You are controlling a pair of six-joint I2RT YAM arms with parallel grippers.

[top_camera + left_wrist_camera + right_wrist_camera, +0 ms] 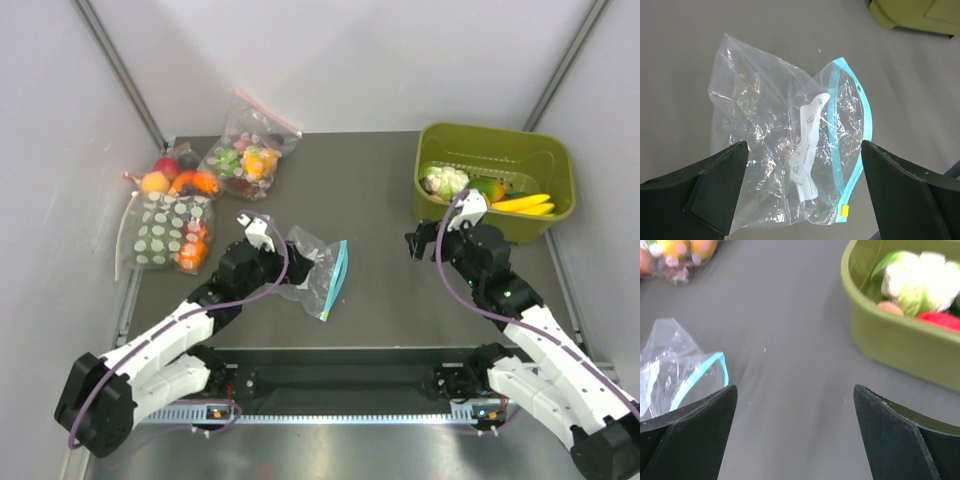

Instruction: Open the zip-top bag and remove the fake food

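Grey table [370, 180] carries the bag [765, 115], apparently empty, so left end effector [802, 150] hangs spread above it, right end effector [794, 390] spread beside it.

Dark grey table [370, 190] carries a clear crinkly teal-zipped bag [315, 268], olive-green plastic tub [490, 130], white-dotted bag [165, 232] and pink-zipped clear bag [250, 155].

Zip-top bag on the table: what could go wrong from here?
1. The zip-top bag lies crumpled between the open fingers of the left gripper; a low move could snag and drag it.
2. The right gripper, also open, hovers close to the green bin and might knock it.
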